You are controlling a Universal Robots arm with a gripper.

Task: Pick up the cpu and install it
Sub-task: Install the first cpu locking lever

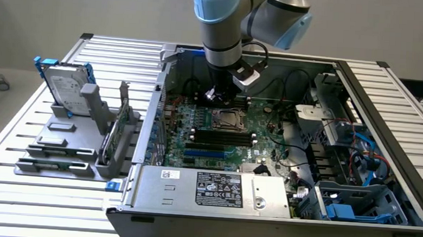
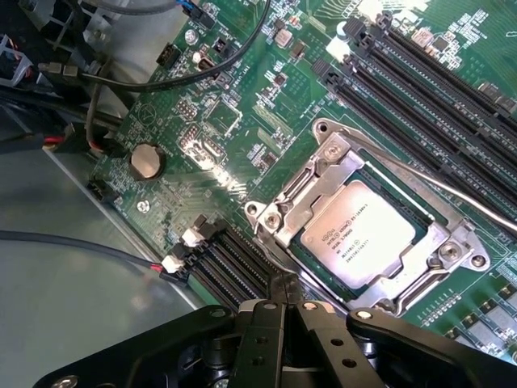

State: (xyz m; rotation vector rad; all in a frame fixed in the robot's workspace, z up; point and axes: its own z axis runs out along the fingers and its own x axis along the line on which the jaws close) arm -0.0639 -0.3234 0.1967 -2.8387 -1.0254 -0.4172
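One cpu is what you have here, and it already sits flat in the socket frame on the green motherboard, its silver top and printed lettering facing up, just beyond the tip of your tool. The tool's two black fingers are pressed together at that tip, closed on nothing. In the exterior view the tool is mostly hidden behind the arm's wrist, and the socket just below it is small there but still shows the chip. One thin metal lever runs past the far side of the socket and is cut off at the picture's edge. One round coin battery lies well off to the tool's side. Outside the case, one hard drive stands upright in a grey rack on the slatted surface.
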